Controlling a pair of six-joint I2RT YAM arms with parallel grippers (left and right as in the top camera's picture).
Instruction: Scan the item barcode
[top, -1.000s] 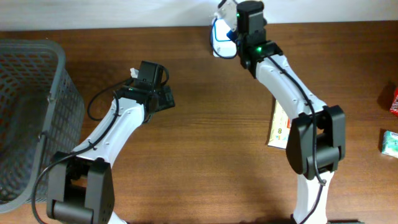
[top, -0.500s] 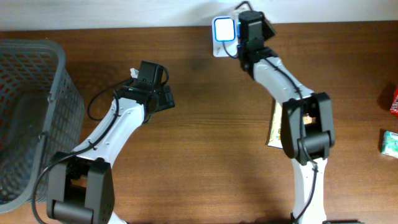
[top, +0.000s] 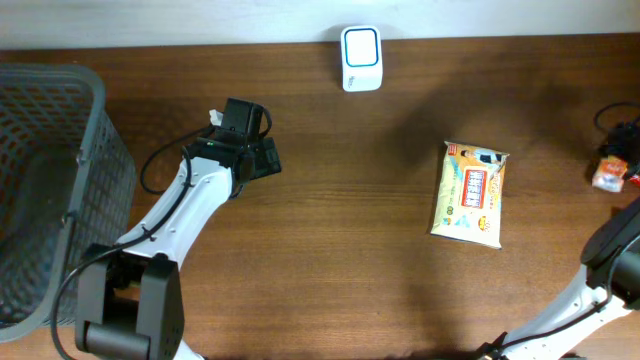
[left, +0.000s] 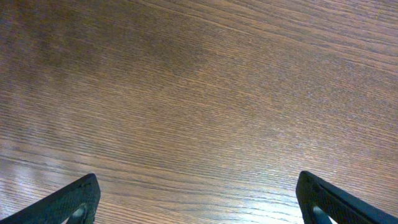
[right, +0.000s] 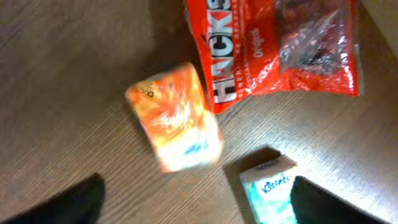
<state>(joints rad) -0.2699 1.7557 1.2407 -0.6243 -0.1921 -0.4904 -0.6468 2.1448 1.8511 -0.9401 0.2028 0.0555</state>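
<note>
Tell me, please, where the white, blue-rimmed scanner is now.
In the overhead view, the white, blue-rimmed scanner sits at the far edge of the wooden table, near the middle, beyond and left of the yellow packet.

Red bag (right: 273, 46), orange packet (right: 177, 118), seemingly teal-and-white box (right: 268, 186)

Below and ahead of the left gripper (left: 199, 208) the table (left: 199, 93) is bare wood, with the basket (top: 40, 190) well off to its left and the scanner (top: 360, 57) and packet (top: 470, 193) well off to its right. The right gripper (right: 199, 202) faces a crowd: an orange pack (right: 177, 118) just ahead, a red bag (right: 273, 46) against it beyond, and a box (right: 270, 190) by its right finger. Only the wood to its left is free.
</note>
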